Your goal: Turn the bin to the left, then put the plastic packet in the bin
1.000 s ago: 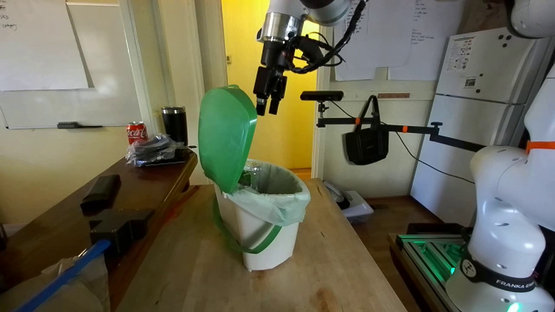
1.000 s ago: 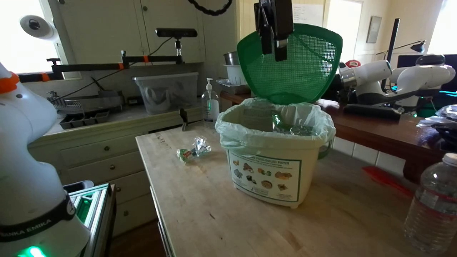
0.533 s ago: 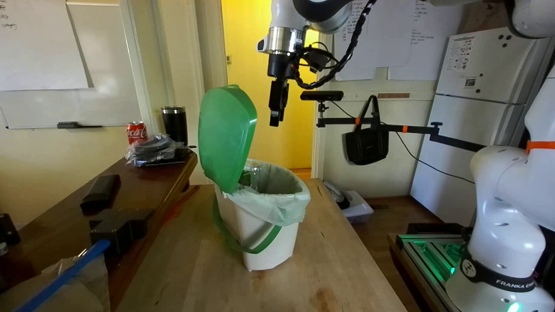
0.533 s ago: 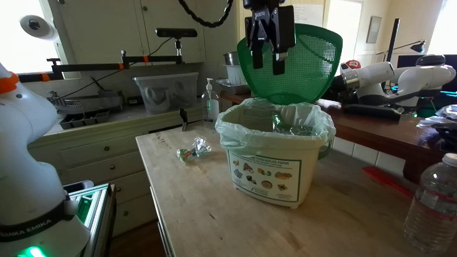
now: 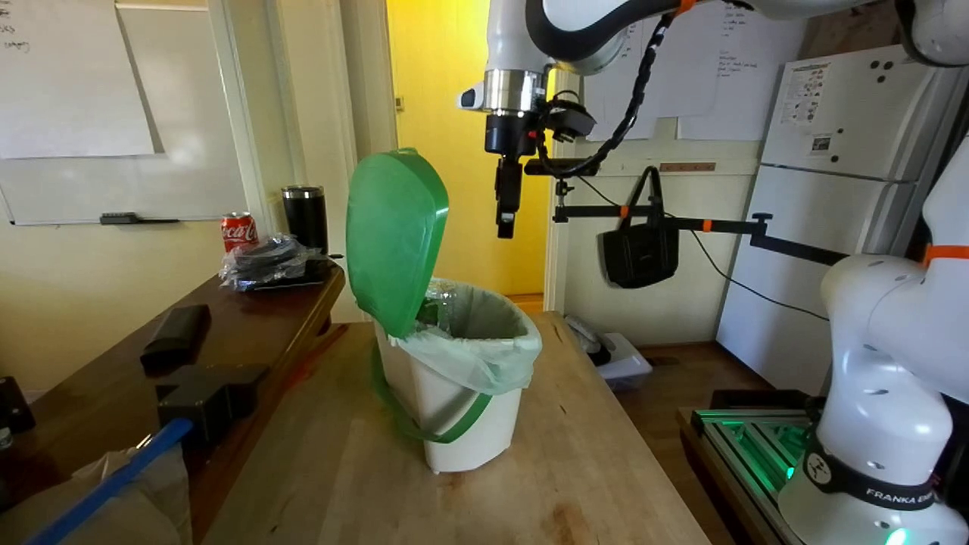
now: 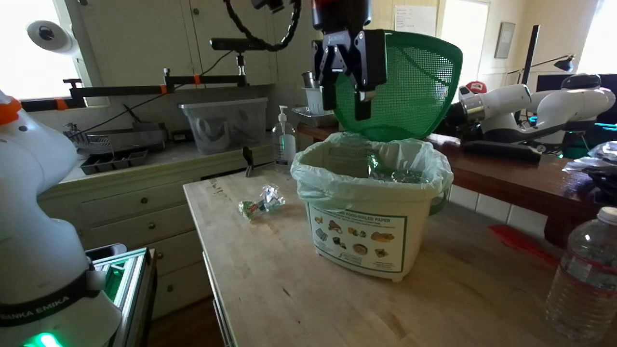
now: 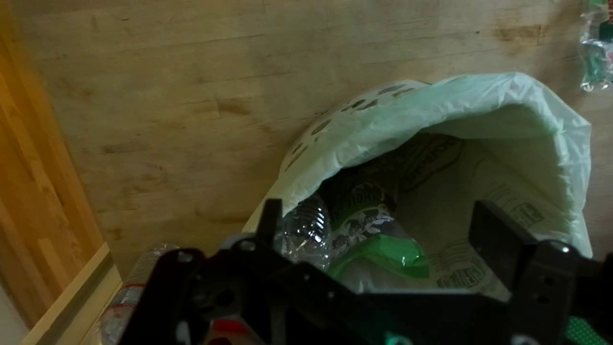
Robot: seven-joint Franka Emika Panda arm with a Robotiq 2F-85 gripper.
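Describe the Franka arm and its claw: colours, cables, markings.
White, rounded arm with orange bands, a black base band lettered FRANKA, a silver wrist ring and a ridged black cable. Claw: black, angular, two-fingered, with a silvery patch on one finger.

band (image 5: 863,484) on arm base (image 5: 870,416): "FRANKA EMIKA" | lbl (image 6: 359,241) on bin (image 6: 381,205): "FOOD-SOILED PAPER" | red can (image 5: 240,232): "Coca…", pt

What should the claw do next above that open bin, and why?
Perhaps ease the open gripper down to the bin to turn it: turning comes first in the task, the gripper hangs empty above, and the packet lies on the table beside the bin. Whether the bin's already turned, I can't tell.
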